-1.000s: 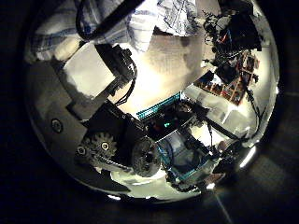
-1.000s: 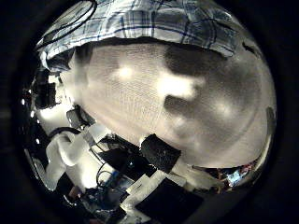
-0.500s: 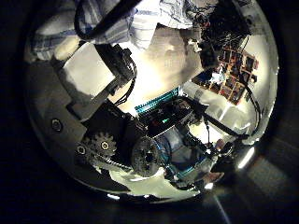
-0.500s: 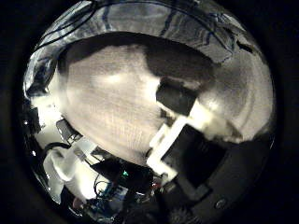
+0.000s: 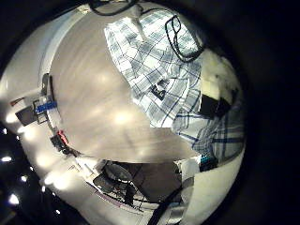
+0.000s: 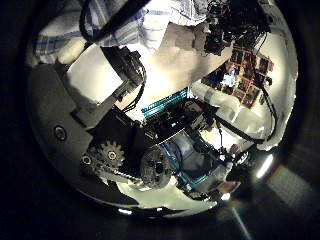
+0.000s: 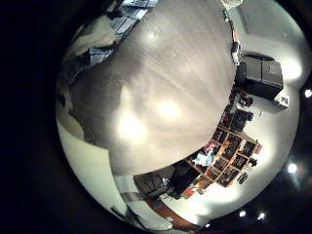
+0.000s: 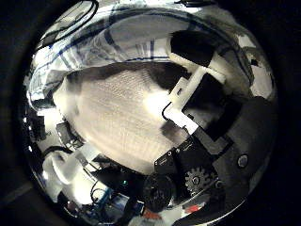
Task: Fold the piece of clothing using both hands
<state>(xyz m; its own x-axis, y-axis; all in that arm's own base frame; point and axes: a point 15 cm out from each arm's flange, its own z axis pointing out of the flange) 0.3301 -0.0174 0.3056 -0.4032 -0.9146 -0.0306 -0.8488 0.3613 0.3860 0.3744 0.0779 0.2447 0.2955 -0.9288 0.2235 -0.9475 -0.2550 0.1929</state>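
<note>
The checked shirt (image 5: 155,61) lies spread on the table (image 5: 89,112), mostly flat and open. From the left little finger side view I can make out no finished fold, though one edge near the palm looks bunched or doubled over. By that I judge the task to be at its start: the hands are getting onto the cloth, and every fold is left to do

The left hand (image 6: 130,150) is close over the table beside the shirt. Its fingers (image 6: 115,75) reach out toward the cloth edge, and one shows lying on the fabric in the little finger side view. Whether they pinch the cloth or only rest on it, I cannot tell

The right hand (image 8: 202,141) also sits low, with bare table under the palm and the shirt running along just past it. One of its fingers (image 8: 193,61) stretches out to the shirt's border, its tip at or on the cloth. The pictures do not show whether it has closed on anything. In the right little finger side view the shirt is only a strip at the table's far side
</note>
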